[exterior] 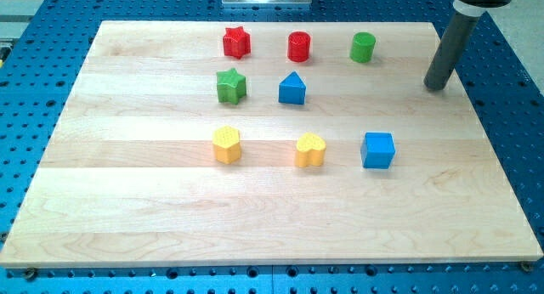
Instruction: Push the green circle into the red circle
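The green circle (363, 47) stands near the view's top, right of centre. The red circle (299, 47) stands to its left, with a gap of nearly two block widths between them. My tip (435, 87) rests on the board to the right of the green circle and a little lower, well apart from it. The rod rises from the tip toward the view's top right corner.
A red star (236, 42) stands left of the red circle. A green star (230, 86) and a blue triangle (292, 88) lie in the row below. A yellow hexagon (227, 145), a yellow heart (310, 149) and a blue cube (377, 149) lie lower. The wooden board (127, 209) sits on a blue perforated table.
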Robot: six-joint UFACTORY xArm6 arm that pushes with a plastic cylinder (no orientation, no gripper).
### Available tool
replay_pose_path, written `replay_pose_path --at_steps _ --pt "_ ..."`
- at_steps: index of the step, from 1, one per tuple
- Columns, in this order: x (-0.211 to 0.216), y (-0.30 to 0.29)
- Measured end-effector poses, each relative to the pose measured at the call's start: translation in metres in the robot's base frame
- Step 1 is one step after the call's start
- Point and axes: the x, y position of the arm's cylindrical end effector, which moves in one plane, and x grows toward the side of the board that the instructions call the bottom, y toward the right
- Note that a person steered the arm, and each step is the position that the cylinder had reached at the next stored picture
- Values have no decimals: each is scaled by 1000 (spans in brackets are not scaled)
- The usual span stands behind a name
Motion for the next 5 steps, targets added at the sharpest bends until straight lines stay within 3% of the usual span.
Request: replay_pose_path --at_steps 5 --pt "0 -47"
